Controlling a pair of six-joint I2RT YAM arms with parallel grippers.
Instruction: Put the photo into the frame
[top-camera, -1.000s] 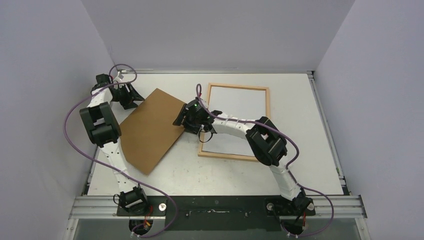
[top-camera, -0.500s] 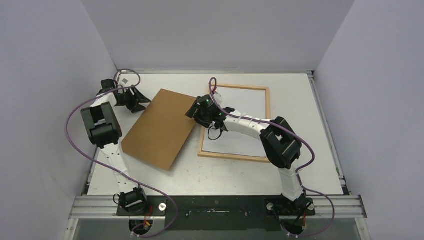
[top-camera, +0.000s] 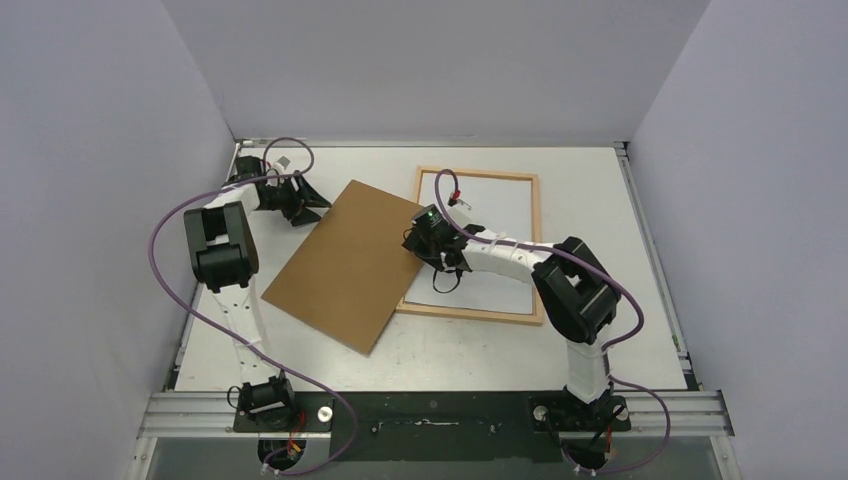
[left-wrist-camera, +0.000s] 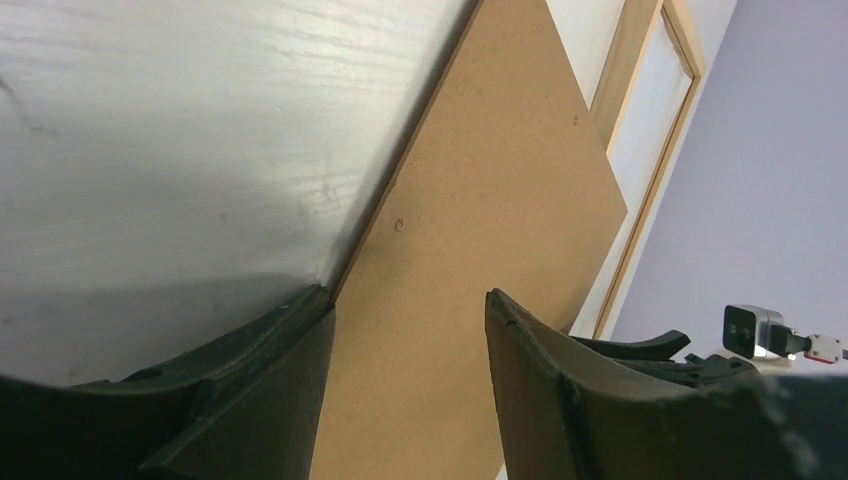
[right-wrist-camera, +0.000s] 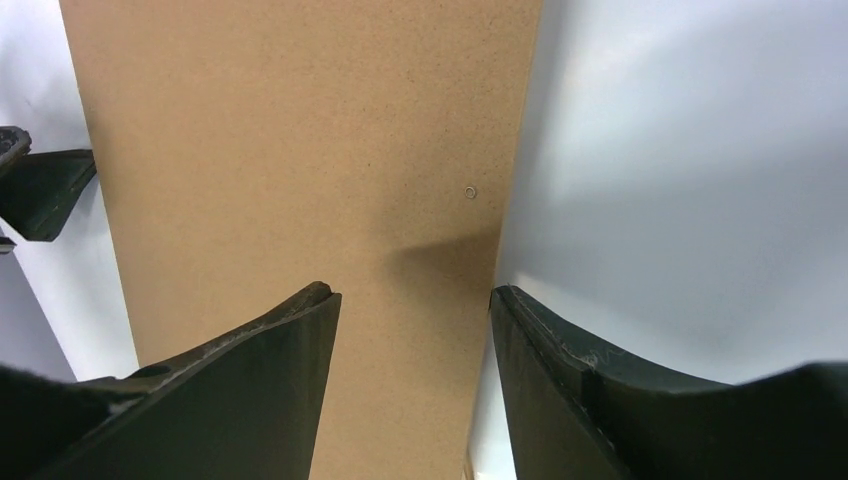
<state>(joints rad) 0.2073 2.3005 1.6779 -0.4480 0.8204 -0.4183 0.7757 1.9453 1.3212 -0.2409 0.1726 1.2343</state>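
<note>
Photo: no colour print in sight in any view. Possibly face down as the pale sheet inside the frame, possibly under the board; cannot tell which.

White table (top-camera: 620, 300) seen from above, boxed in by grey walls. From centre out toward 8 o'clock, a large plain brown board (top-camera: 345, 265), lying askew, with its 2 o'clock corner over the left bar of the frame. Just right of centre, toward 2 o'clock, a thin light-wood frame (top-camera: 480, 173), flat and square to the table edges.

Two black-and-white arms trailing purple cables. Left gripper (top-camera: 305, 200) at 10 o'clock, at the far corner of the board, fingers (left-wrist-camera: 250, 400) spread wide, the board edge between them, pinching nothing. Right gripper (top-camera: 418, 238) at centre, above the board corner nearest the frame, fingers (right-wrist-camera: 600, 400) likewise spread either side of the board edge. Contact with the board not clear from either wrist view.

Likely step: bringing the board across to the frame, not yet lined up. Next move probably calls for turning the board square to the bars, then settling it inside them without nudging the frame.

No brand, label or readable writing anywhere; only a tiny round dimple (right-wrist-camera: 470, 192) in the board.
</note>
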